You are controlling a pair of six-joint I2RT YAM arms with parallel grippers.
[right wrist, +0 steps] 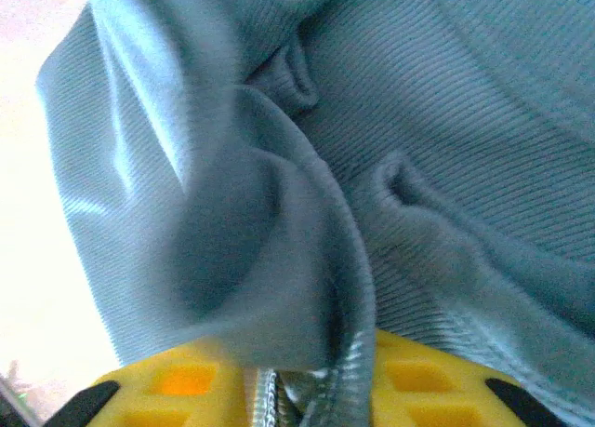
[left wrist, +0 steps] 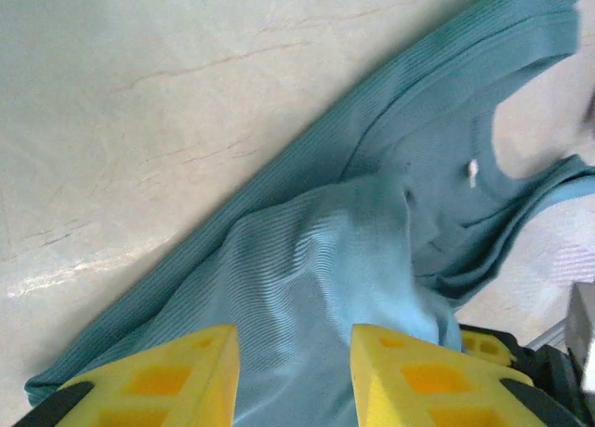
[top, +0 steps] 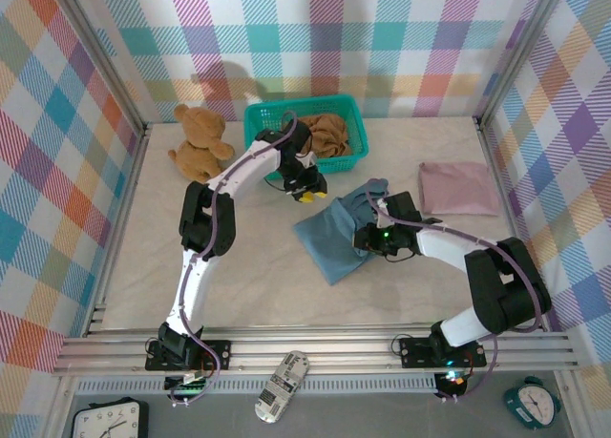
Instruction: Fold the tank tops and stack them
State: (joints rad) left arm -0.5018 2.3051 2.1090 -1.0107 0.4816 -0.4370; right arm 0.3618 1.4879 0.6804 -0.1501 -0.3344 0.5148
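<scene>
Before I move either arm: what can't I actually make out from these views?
- Right gripper, right wrist view: the blurred blue top bunches between its fingers, so whether it is gripping or has let go is unclear.
- Brown top in the basket, top view: the left arm crosses the basket's near left part, hiding whatever cloth lies there.
- Blue top's straps, left wrist view: cut off by the right edge.

Bare surface (top: 253,285) lies open across the lower left and lower middle of the top view. The middle is crowded: the left arm (top: 229,180) and right arm (top: 453,249) meet over the slate blue tank top (top: 334,245). The teddy bear (top: 198,142) and teal basket (top: 305,101) block the upper left and upper middle. The folded pink tank top (top: 458,188) takes the right side.
</scene>
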